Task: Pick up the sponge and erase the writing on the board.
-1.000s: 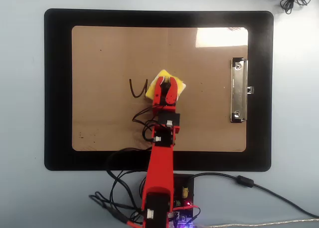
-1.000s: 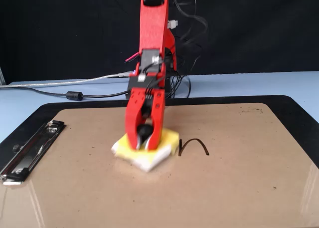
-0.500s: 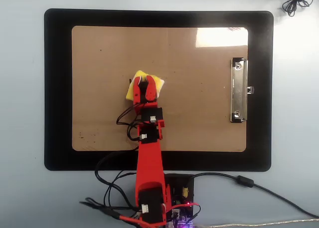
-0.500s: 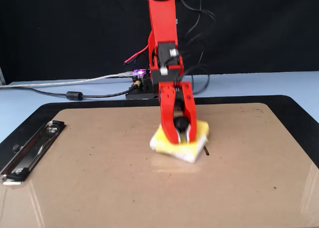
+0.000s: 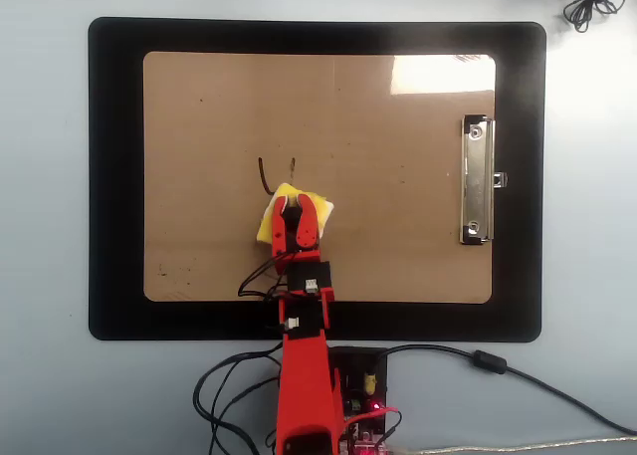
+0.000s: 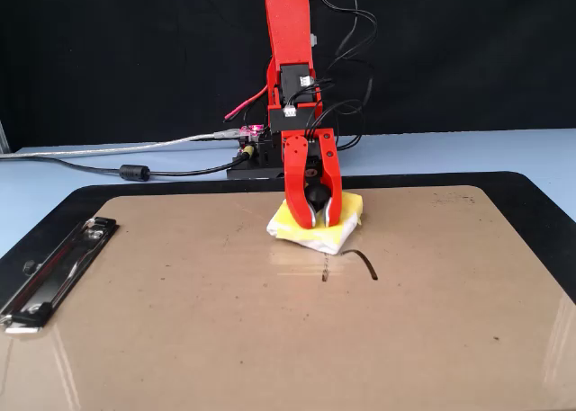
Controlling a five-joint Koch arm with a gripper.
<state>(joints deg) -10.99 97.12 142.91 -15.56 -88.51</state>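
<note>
- The pick-up part looks done: the red end effector (image 6: 313, 220) has its two jaws pinched around the black round knob at the centre of the small square bright-yellow sponge with a white edge (image 5: 315, 203), and the pad sits flat on the large tan-brown rectangular clipboard board with a silver metal clip (image 5: 418, 236).
- In the overhead view the sponge lies near the middle of the board, just below what remains of the writing and well apart from the clip (image 5: 477, 181) at the right short edge.
- What is left of the dark marker writing (image 5: 263, 174) is two short strokes: a hooked one and a tiny tick beside it (in the fixed view they show as a curl (image 6: 363, 260) and a faint dash just in front of the pad).
- The rest of the board surface reads clean apart from a few small specks near its lower left corner in the overhead view, so I judge the erasing mostly finished.
- Still to do: one more pass of the sponge up over those two strokes.
- The black mat (image 5: 114, 176) under the board lies on the pale blue table (image 5: 45, 226).
</note>
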